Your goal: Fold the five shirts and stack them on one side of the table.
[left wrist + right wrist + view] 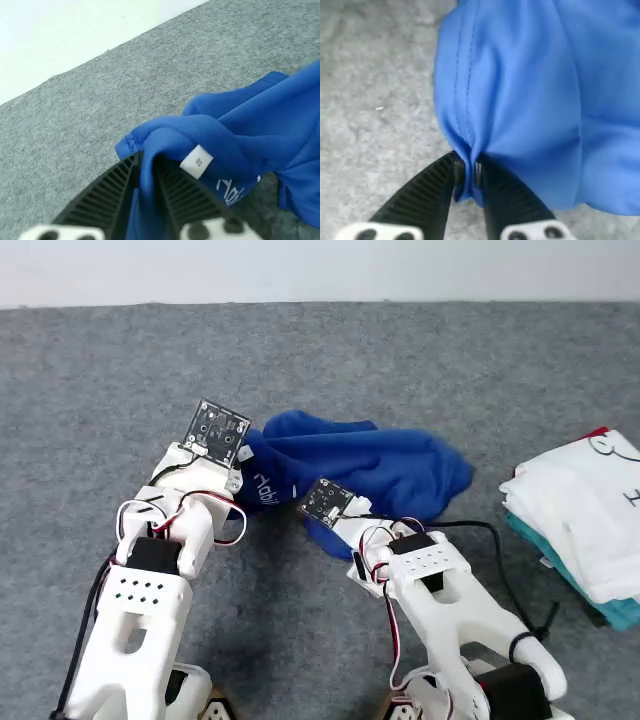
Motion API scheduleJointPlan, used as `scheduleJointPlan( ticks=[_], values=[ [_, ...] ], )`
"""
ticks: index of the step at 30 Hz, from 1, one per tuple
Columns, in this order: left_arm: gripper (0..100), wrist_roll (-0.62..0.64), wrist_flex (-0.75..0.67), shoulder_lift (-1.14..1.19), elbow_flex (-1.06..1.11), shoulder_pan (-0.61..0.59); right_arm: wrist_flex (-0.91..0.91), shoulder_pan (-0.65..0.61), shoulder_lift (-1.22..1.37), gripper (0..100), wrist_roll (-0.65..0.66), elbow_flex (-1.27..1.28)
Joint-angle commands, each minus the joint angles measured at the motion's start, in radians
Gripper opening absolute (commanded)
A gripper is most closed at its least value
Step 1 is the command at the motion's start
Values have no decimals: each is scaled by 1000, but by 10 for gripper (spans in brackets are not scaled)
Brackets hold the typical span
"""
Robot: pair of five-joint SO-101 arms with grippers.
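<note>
The blue shirt [370, 470] is held crumpled at its near edge: the left gripper [145, 167] is clamped on a fold by the label [196, 161], the right gripper [466, 172] on a stitched hem. Both holds should be drawn apart evenly. A folded stack [585, 520] is seen well apart from the blue shirt, and it is judged not to be in the way.

On blue shirt [250, 125], white lettering [227, 192] cut off by a fold, unreadable. Beside it, white tag [196, 161] with grey mark too small to tell.
</note>
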Motion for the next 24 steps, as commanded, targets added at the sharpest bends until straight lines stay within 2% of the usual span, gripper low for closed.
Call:
scheduleJointPlan(
  ticks=[1,12,20,24],
  values=[
    [14,-2,-15,-8,-5,-3,-2,21,-42,9,15,-17],
    [14,-2,-2,-9,-50,-3,417,38,-418,9,20,-282],
    [14,-2,150,-9,-229,-3,470,291,-624,9,15,-411],
    [14,-2,192,-9,-297,-3,469,364,-680,9,12,-488]
  ],
)
